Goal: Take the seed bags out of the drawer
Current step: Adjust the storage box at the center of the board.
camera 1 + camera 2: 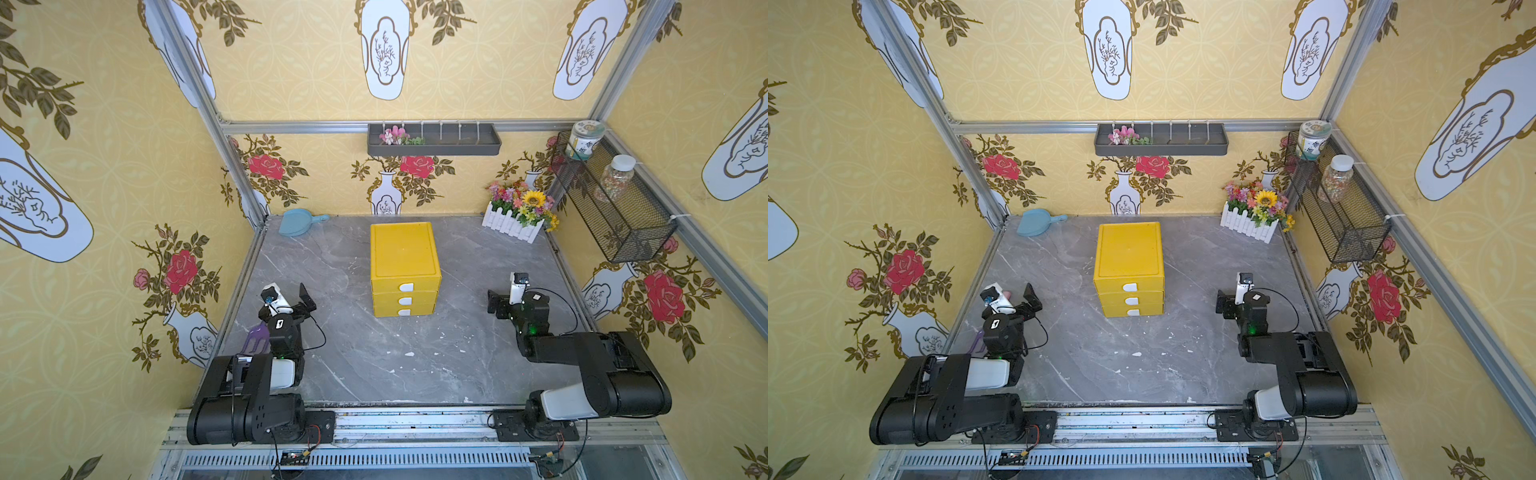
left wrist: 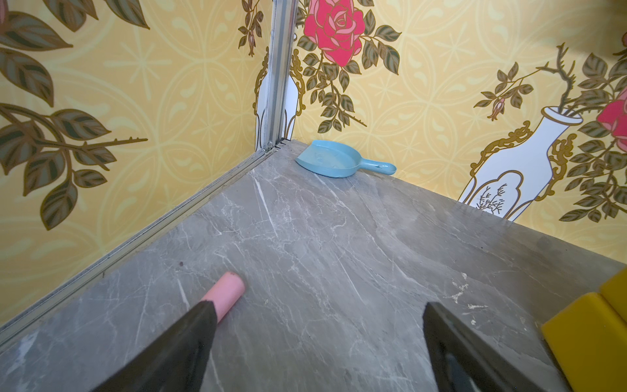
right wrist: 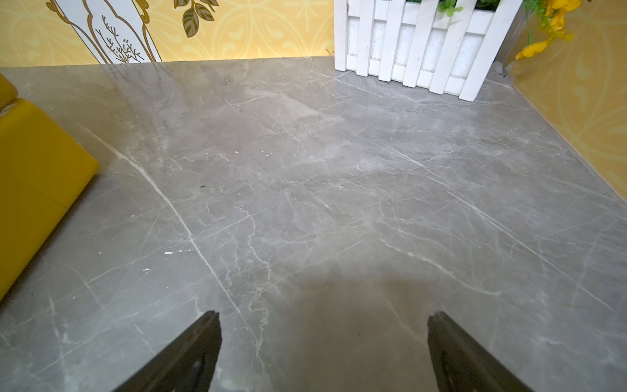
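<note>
Cannot see the seed bags in any view; cannot tell their place, heading or long axis. Mid-table in both top views, a boxy yellow smooth-plastic drawer chest (image 1: pixel 405 257) (image 1: pixel 1128 253), rounded at the corners, long axis running from the near edge toward the back wall, front turned to the arms. All three stacked drawers pushed flush, each with a white half-round tab handle (image 1: pixel 406 287). Underneath, a glossy grey marble-patterned tabletop (image 1: pixel 374 357), veined white, flecked with pale chips.

On the left gripper (image 2: pixel 319 305), black tapered fingers spread wide apart, holding nothing, near a pink round-ended cylinder (image 2: pixel 227 293) lying on the slab. On the right gripper (image 3: pixel 324 315), fingers likewise spread wide, empty, over bare slab, apart from the chest's right flank.

In the far left corner, a light-blue plastic dustpan (image 2: pixel 329 161), handle along the back wall. In the far right corner, a white picket-fence planter (image 3: pixel 417 51).
</note>
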